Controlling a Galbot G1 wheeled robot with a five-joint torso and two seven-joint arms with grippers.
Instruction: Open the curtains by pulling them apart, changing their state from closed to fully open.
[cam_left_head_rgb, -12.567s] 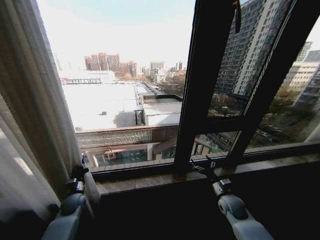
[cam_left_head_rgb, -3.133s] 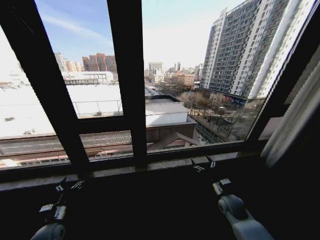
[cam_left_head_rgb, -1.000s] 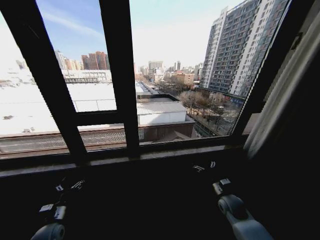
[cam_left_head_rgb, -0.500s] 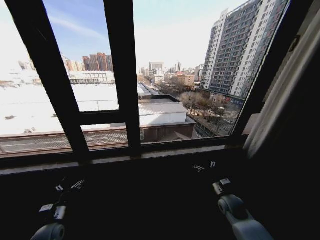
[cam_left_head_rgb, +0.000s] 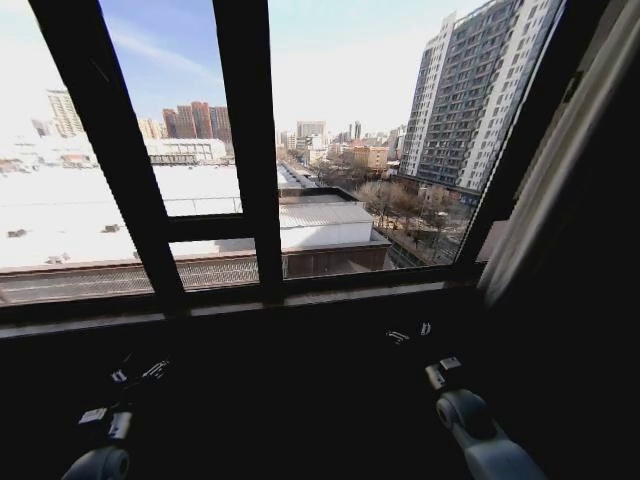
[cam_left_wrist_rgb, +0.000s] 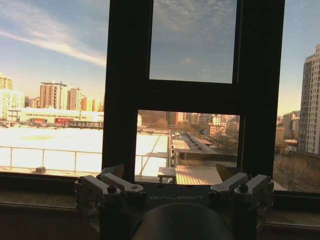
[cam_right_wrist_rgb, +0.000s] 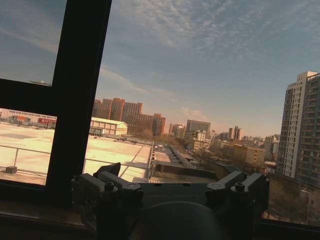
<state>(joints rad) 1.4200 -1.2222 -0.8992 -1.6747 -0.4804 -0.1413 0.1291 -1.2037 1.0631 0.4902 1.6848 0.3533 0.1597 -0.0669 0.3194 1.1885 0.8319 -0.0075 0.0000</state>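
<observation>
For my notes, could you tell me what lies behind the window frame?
Behind the window frame: a pale rooftop, a tall tower block and sky. The frame's bars hide strips of it.

left gripper (cam_left_head_rgb: 140, 372): we held it low beneath the window sill (cam_left_head_rgb: 300, 300), fingers spread, empty | right gripper (cam_left_head_rgb: 410, 333): we kept it nearer the sill, fingers apart, empty

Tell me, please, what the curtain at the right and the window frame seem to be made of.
The curtain looks like a thin, pale woven fabric: it hangs in long soft folds along the right side of the window. Whether it is see-through I cannot tell here. The frame looks like dark metal with a matte finish, judging by its straight, smooth, sharp-edged bars; painted wood is possible.
</observation>
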